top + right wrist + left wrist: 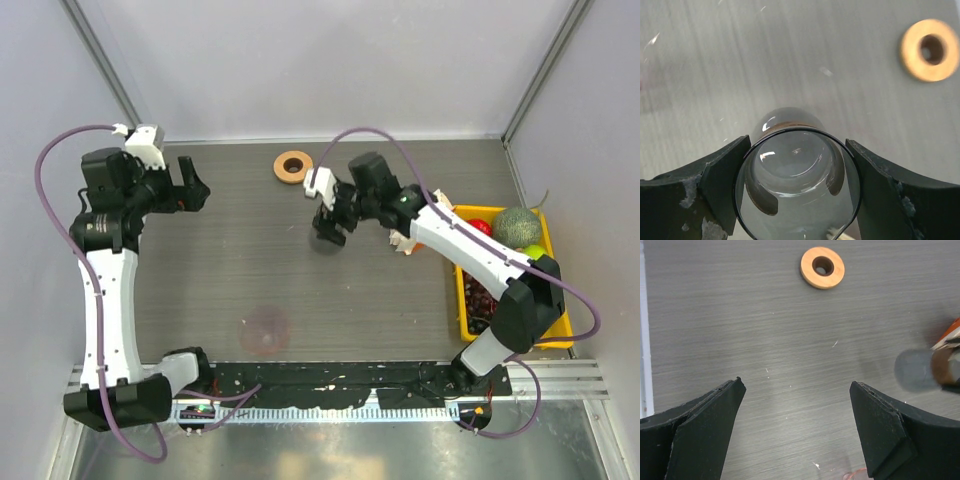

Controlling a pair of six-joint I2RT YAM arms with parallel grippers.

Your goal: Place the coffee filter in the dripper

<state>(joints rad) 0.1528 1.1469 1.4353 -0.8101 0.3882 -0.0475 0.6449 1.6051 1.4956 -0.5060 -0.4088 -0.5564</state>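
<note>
- Right wrist view: right fingers (715, 180) are clamped on the dripper (795, 170), one pad on each side of its round rim.
- The dripper is clear glass with a round open mouth, narrowing below. It has a thin tan band past the rim and reflections inside.
- The wooden ring (930, 50) lies flat on the surface (250, 260) by itself, well apart from the glass. It is tan with a dark hole in the centre.
- Top view: the dripper is mid-surface, under the right fingers. I can't tell whether it touches the surface.
- Left fingers (705, 430) are spread wide with nothing between them, at the left side.
- White paper (403, 240) with an orange bit sits just beside the right arm, mostly hidden. I can't tell what it is.
- A yellow tray (462, 300) with fruit sits at the right edge.
</note>
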